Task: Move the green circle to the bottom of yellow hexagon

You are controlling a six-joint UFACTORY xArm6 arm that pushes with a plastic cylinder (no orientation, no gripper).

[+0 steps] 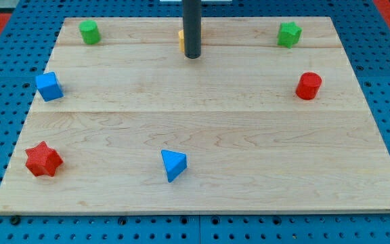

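Nearest the view's bottom edge of the wooden desk (pixel 249 169) lies a blue triangular block (pixel 173 165), a little left of the middle and near the bottom edge. To its left, close to the desk's bottom left corner, sits a red star (pixel 43 160). These two are well apart from each other and from everything else.

Farther up, along the desk's left edge, stands a blue cube (pixel 49 87). Across from it, near the right edge, is a red block (pixel 309 86), a short rounded piece whose exact outline is hard to make out; it looks like a cylinder or a many-sided prism.

At the far side, along the desk's top edge, three blocks stand in a row. The green circle (pixel 89 32) is near the top left corner, upright, well apart from the others and not touched by anything. Near the top right corner is a green block (pixel 289 34) with an irregular, faceted outline, possibly a star or a hexagon. Between them, at the middle of the top edge, is the yellow hexagon (pixel 181 41), mostly hidden behind the dark rod, so only a sliver of yellow-orange shows at the rod's left side.

My tip (pixel 192 56) comes down from the view's top and ends just below and in front of the yellow hexagon, right beside it; whether it touches cannot be told. It is well apart from the green circle, which lies far to the tip's left. The arm carries no fingers, only this straight rod.
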